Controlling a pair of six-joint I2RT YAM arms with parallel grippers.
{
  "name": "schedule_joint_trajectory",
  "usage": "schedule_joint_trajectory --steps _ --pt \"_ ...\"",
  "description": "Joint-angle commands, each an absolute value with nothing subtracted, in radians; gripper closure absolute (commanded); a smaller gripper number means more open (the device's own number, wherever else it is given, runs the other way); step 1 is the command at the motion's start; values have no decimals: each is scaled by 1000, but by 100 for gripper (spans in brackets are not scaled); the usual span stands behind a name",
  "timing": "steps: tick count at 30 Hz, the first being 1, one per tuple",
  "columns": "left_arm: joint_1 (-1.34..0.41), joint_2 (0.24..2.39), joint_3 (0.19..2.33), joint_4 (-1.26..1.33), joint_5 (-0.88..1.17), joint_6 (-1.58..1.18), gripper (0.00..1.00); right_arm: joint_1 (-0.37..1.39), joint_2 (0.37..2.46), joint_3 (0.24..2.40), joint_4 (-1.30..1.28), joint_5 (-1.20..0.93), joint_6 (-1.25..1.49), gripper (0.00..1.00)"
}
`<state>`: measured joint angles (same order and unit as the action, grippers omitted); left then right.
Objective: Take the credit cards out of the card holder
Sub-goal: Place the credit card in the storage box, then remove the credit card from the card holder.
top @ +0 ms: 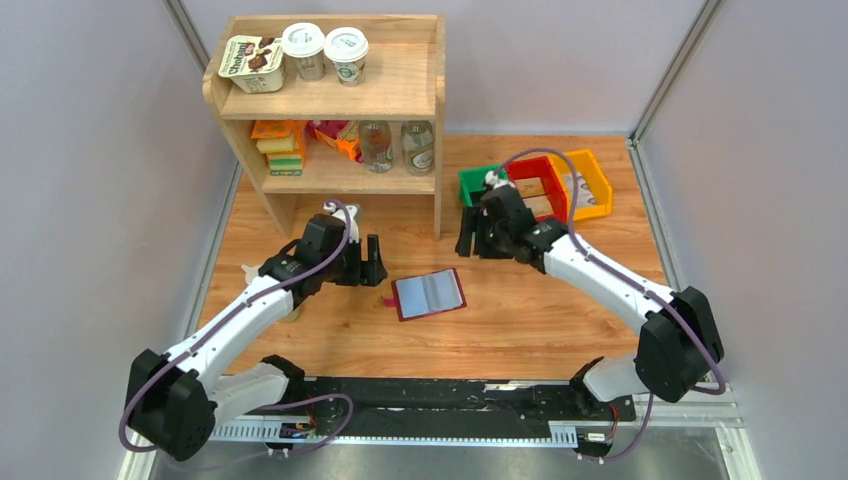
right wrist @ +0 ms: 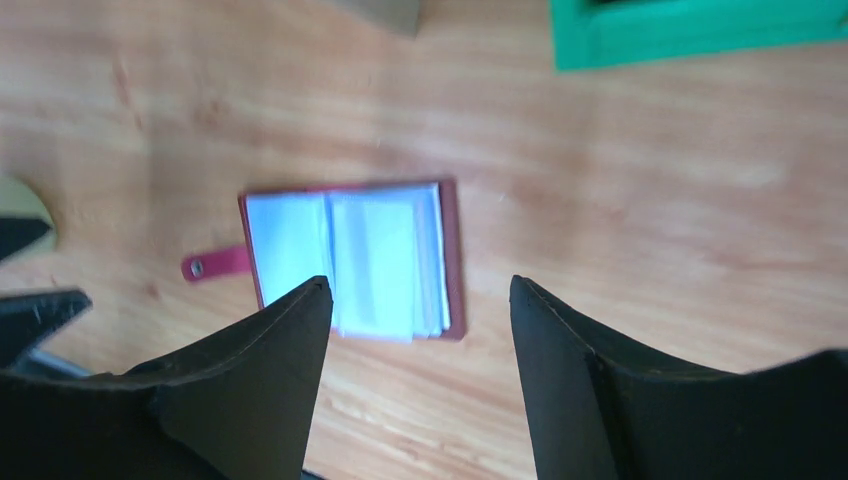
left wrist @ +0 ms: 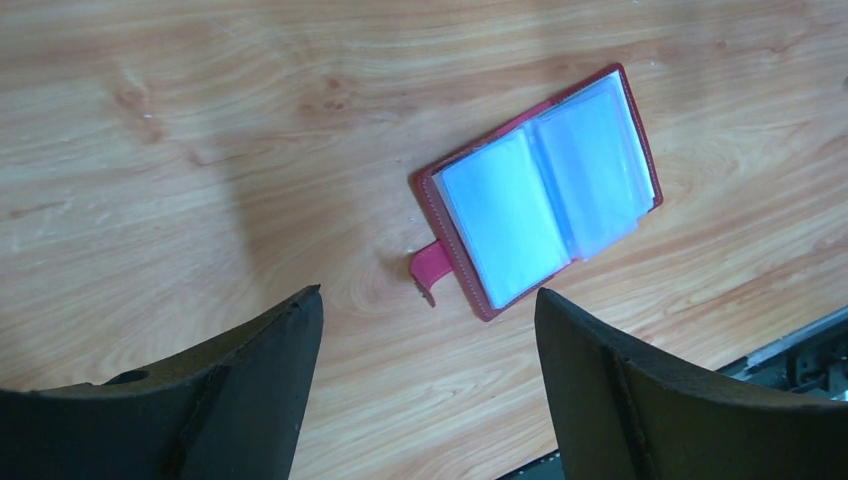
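Two end effectors hang above the table point(top: 560, 320), and neither has hold of anything. The left end effector point(top: 362, 270) has its fingers spread wide with only bare wood beneath the gap. The right end effector point(top: 476, 243) is likewise well open and empty, up near the green bin point(top: 478, 184). The card holder point(top: 430, 293) lies opened flat on the table between the two arms, apart from both. The step in hand looks like the approach for a pull. To do it well, one end effector should probably press down on a bare margin of the cover, since so thin and light a thing would likely slide or lift with the tug. The other should come in low, jaws narrowed, nip only a card's exposed edge at the sleeve mouth, and draw it straight along the sleeve, not upward. The holder has a maroon cover with a stitched rim, and its closing tab point(left wrist: 432, 265) pokes out toward the left arm's side. The pale blue clear sleeves point(left wrist: 500, 215) are spread over both halves, with several leaves stacked on the half away from the tab. They look glossy and floppy, so a pinch may catch plastic alone. No cards can be told apart through the sleeves, so I cannot tell how many remain.
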<state>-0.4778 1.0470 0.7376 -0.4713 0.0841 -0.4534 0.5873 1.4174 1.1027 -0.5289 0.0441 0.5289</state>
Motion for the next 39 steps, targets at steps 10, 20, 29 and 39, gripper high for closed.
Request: schedule_joint_trajectory --steps 10,20,29,39 --pt "-474 1299 678 -285 215 -592 29 824 1580 1009 -388 80 664 41" --pt "-476 1377 617 -218 275 -607 42 857 1703 1028 -370 63 666 41" --pt "-477 1448 572 -117 380 -657 58 864 1707 1043 -333 -47 666 50" --pt "-480 1436 557 -63 423 -676 63 864 1681 1081 -232 -192 680 60"
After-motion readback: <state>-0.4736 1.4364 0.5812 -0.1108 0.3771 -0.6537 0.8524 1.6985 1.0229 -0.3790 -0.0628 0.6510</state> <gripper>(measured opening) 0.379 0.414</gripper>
